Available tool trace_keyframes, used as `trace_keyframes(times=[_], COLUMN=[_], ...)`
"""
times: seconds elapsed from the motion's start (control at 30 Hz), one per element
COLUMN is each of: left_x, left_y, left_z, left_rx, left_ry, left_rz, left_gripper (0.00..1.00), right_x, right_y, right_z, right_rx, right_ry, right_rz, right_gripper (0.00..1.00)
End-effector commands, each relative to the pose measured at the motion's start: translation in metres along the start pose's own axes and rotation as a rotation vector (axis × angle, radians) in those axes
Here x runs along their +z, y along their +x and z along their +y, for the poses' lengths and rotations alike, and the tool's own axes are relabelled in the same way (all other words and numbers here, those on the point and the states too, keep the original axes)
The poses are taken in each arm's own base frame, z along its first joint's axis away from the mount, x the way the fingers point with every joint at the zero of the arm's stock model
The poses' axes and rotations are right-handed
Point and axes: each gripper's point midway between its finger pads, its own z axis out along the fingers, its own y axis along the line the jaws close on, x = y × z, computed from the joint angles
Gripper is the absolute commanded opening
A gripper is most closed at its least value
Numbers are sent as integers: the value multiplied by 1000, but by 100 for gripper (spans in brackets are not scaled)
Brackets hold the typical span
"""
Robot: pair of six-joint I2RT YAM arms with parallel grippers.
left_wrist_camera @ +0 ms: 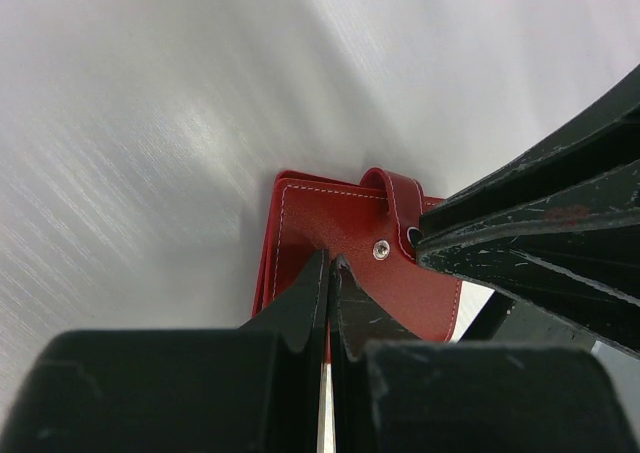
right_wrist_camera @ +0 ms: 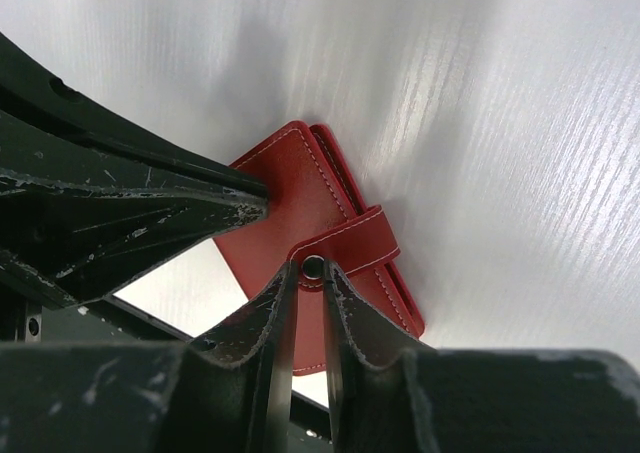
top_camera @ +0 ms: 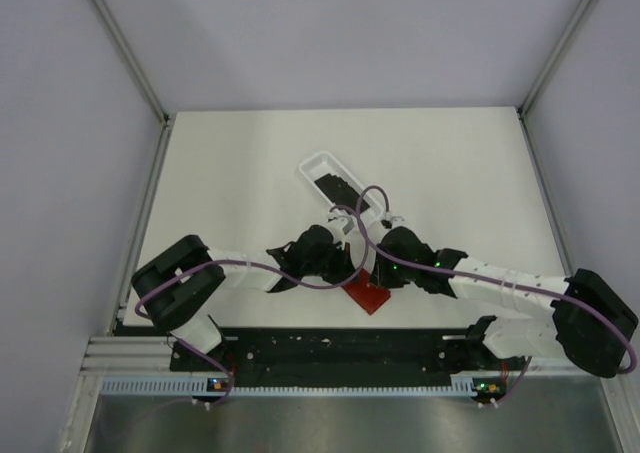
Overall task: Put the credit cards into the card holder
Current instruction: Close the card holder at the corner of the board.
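The red card holder (top_camera: 368, 296) is folded shut near the table's front edge, between my two grippers. In the left wrist view, my left gripper (left_wrist_camera: 332, 265) is shut over the cover of the card holder (left_wrist_camera: 330, 218). In the right wrist view, my right gripper (right_wrist_camera: 312, 270) pinches the end of the closure tab (right_wrist_camera: 350, 243) at its snap, and the tab arches up off the cover (right_wrist_camera: 285, 188). From above, the left gripper (top_camera: 350, 275) and right gripper (top_camera: 375, 276) meet over the card holder. Black credit cards (top_camera: 338, 186) lie in the white tray.
The white oblong tray (top_camera: 312, 163) lies slantwise just behind the grippers, mid-table. Purple cables loop over both wrists. The black rail of the arm bases (top_camera: 330, 348) runs along the front edge, close to the card holder.
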Motion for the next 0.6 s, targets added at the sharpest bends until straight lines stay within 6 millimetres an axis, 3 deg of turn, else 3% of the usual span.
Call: trace_keyframes(times=[0.0,0.57], left_x=[3,3], left_y=[-4,1], left_z=[-6,-7], left_rx=[11,16], left_ry=[26,36], left_rz=[-14,0], left_gripper=[0,0], right_x=[3,10], right_y=[-8,-5], right_z=[5,14], right_rx=[5,9], right_ry=[-21,-56], right_rz=[-25,2], right_gripper=[16,15])
